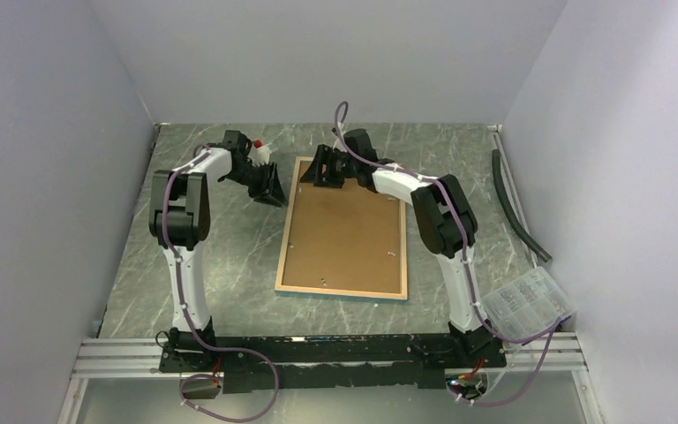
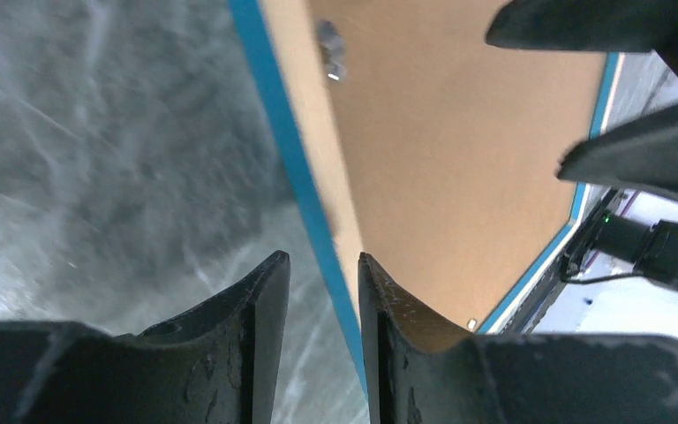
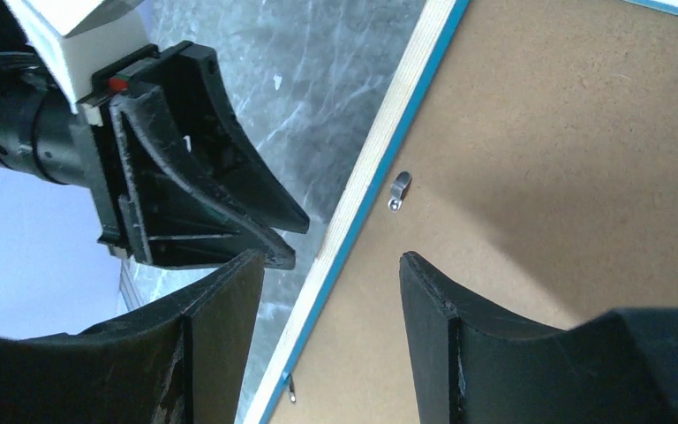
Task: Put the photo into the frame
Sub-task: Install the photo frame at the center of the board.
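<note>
Currently the face-down frame (image 1: 340, 292) holds the brown backing board (image 1: 344, 231).

A robot lab cell: plain partition walls (image 1: 44, 177) box in a marble-patterned table (image 1: 229, 291).

Legible text: none could be read | clear plastic packet of printed paper (image 1: 530, 305) at the table's right edge: rows of fine print, too small to make out
</note>
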Motion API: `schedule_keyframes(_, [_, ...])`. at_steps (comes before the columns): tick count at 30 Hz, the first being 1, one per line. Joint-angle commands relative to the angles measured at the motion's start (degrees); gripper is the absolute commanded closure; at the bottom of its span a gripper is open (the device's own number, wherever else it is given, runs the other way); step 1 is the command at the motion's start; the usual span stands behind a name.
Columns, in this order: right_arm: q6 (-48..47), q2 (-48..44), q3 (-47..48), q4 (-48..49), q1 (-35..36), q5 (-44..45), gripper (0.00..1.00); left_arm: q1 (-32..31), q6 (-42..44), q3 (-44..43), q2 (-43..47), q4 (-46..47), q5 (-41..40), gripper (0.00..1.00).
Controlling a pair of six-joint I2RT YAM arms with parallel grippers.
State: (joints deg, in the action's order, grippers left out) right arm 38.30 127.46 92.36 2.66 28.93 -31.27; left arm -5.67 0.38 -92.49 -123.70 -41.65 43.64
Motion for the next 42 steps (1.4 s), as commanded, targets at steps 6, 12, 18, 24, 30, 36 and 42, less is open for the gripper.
schedule_keyframes(6, [3.03,7.22,7.54,2.16,0.28,1.59,0.39,1.13,-4.97,-4.19,-5.38,2.72,4.31,0.68])
schedule_keyframes(12, [3.22,10.77,11.27,1.27,0.34,1.01,0.39,1.09,-4.4,-2.6,-5.65,3.15,6.96,0.77])
schedule_keyframes(18, [4.4,13.24,13.68,0.97,0.98,-0.98,0.4,1.01,-3.85,-1.8,-5.62,3.42,7.15,0.78])
schedule_keyframes(24, [4.79,14.14,13.82,1.13,2.08,-1.66,0.41,0.84,-3.86,-0.98,-5.61,4.12,6.72,0.79])
schedule_keyframes(30, [6.35,14.15,12.74,2.45,2.53,-2.73,0.43,0.75,-3.79,-0.21,-5.51,4.42,6.15,0.8])
schedule_keyframes(36, [7.01,12.83,10.12,3.7,2.78,-2.63,0.44,0.75,-4.24,0.59,-5.05,5.3,6.18,0.81])
schedule_keyframes(42, [8.14,12.8,9.53,5.51,2.82,-4.03,0.44,0.72,-4.21,0.79,-4.93,5.3,6.22,0.82])
